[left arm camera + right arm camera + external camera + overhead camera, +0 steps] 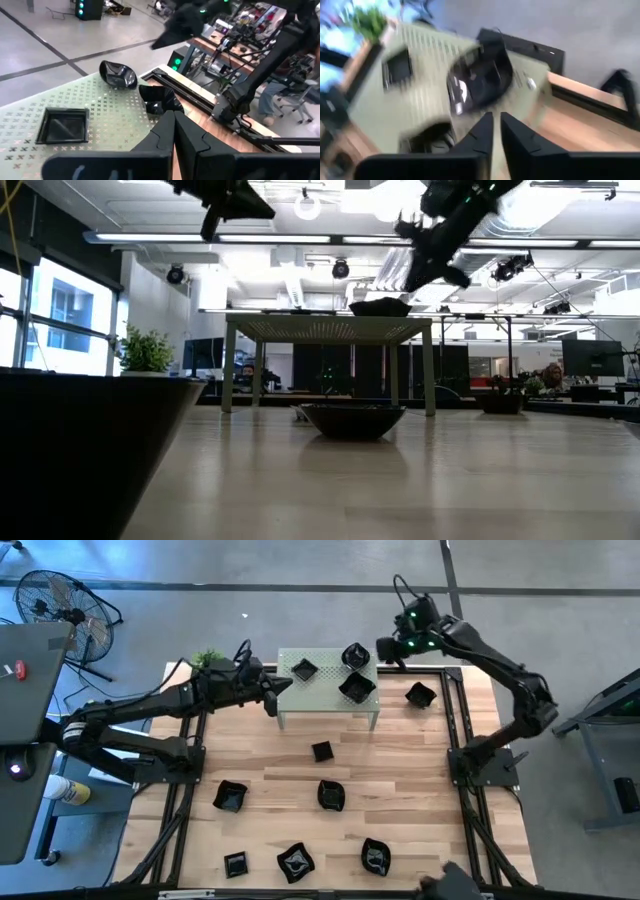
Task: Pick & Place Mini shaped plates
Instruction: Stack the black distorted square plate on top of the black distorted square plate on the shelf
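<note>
Wooden worktop point(400, 780) carrying a small pale-green perforated stand point(290, 692) at its far edge. Three mini shaped plates sit on the stand: a square plate point(304, 669) with its corners set diagonally, a rounded plate point(354, 655) at the far right corner, and a wavy-edged plate point(357, 688) near the front. Other plates lie scattered on the wood, none markedly elongated. Left pincer point(275, 693), fingers pressed together and empty, hovers at the stand's left end. Right pincer point(384, 648), a narrow gap between its fingers and empty, hangs just beside the rounded plate.
</note>
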